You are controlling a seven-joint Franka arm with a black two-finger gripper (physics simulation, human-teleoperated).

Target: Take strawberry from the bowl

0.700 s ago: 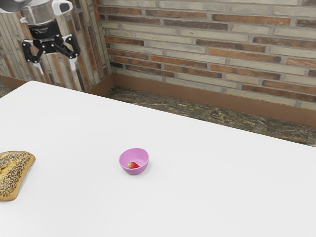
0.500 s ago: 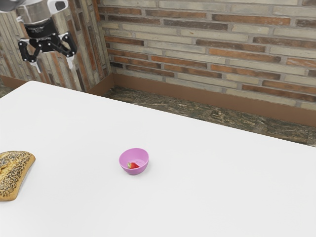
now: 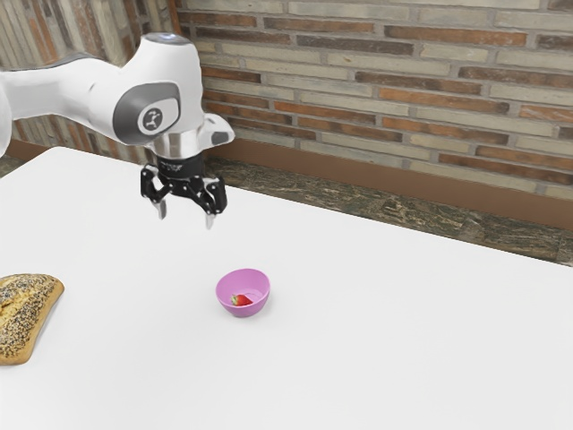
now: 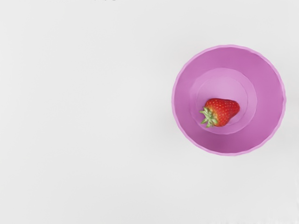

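Note:
My gripper [image 3: 186,215] hangs above the table in the exterior view, up and to the left of the bowl, its two fingertips wide apart with nothing between them. The pink bowl [image 3: 257,303] stands upright on the table. Inside it lies the red strawberry [image 3: 241,300]. From the wrist view, the bowl [image 4: 268,100] is seen from above, and the strawberry [image 4: 224,112] rests on its bottom with the green leaves at one end.
A seeded bread piece [image 3: 27,313] lies on the white table [image 3: 376,349] at the exterior view's left edge. Behind the table's far edge stands a brick wall [image 3: 403,90].
My arm has come further over the table, carrying the open gripper toward the exterior view's right and lower, nearer the bowl. Bowl, strawberry and bread have stayed where they were.

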